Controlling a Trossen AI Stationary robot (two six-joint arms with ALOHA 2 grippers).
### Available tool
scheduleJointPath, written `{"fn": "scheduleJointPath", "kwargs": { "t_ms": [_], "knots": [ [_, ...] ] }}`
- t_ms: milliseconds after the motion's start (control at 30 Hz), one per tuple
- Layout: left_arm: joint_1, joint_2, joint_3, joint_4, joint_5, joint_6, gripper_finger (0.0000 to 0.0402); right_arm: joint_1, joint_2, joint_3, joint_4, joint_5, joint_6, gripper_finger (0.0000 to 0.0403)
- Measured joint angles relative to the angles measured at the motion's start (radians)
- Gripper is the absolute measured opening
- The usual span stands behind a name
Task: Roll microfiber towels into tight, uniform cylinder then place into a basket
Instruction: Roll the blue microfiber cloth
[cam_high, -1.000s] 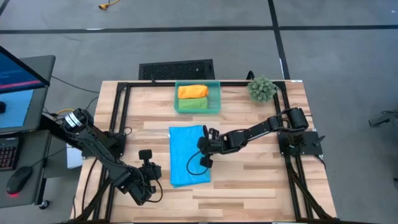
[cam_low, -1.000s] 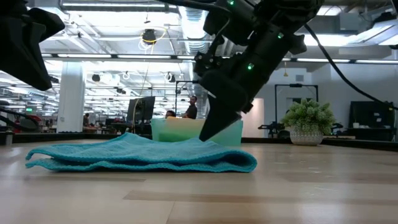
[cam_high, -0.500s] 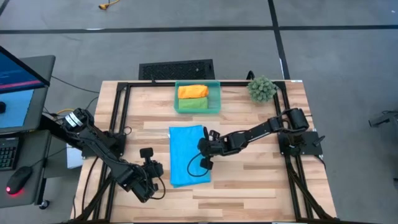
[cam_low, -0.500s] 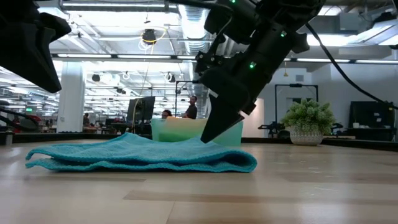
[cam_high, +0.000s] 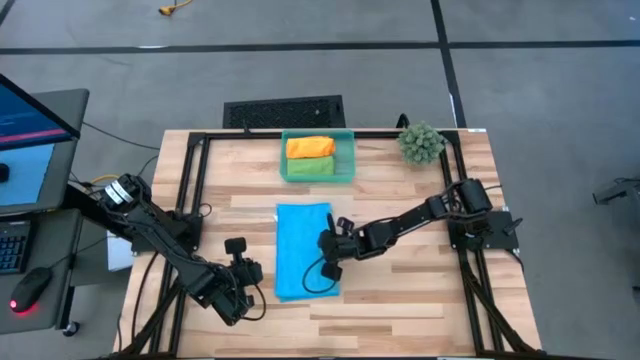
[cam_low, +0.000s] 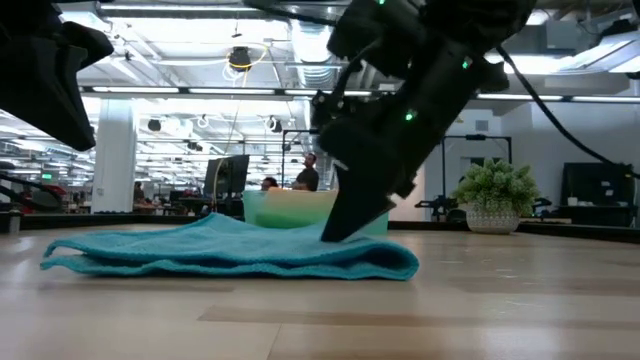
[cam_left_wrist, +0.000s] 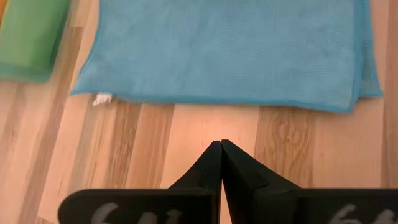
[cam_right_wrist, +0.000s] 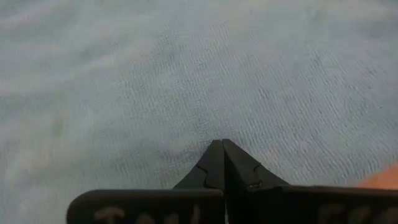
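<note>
High view: blue towel (cam_high: 304, 251) lay folded flat mid-desk (cam_high: 400, 300); basket (cam_high: 318, 155) at its 12 o'clock held two rolled towels, orange and green. Right claw (cam_high: 328, 245), closed and empty, pressed the towel's 3 o'clock edge.

Low view: claw tip met cloth.

Left wrist view: left claw (cam_left_wrist: 221, 155) closed, empty, at the towel's 8 o'clock.

Step judged: flattening before rolling; next needs an edge pinched.

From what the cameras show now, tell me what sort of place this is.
Probably a large open robotics lab or workshop: long ceiling light strips, a computer workstation beside the framed wooden table, and people at desks behind.
</note>
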Motion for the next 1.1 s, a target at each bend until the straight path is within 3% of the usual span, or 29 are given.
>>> {"fn": "scheduleJointPath", "kwargs": {
  "t_ms": [633,900,1100],
  "knots": [
    [0.000,0.000,0.000,0.012,0.021,0.056,0.0004,0.088,-0.033,0.011,-0.065,0.015,0.078,0.0021],
    [0.000,0.002,0.000,0.023,0.055,0.066,0.0075,0.121,-0.099,0.017,-0.105,0.059,0.075,0.0029],
    [0.000,0.002,0.000,0.063,0.065,0.034,0.0131,0.210,-0.189,0.019,-0.110,0.112,0.072,0.0023]
  ]
}}
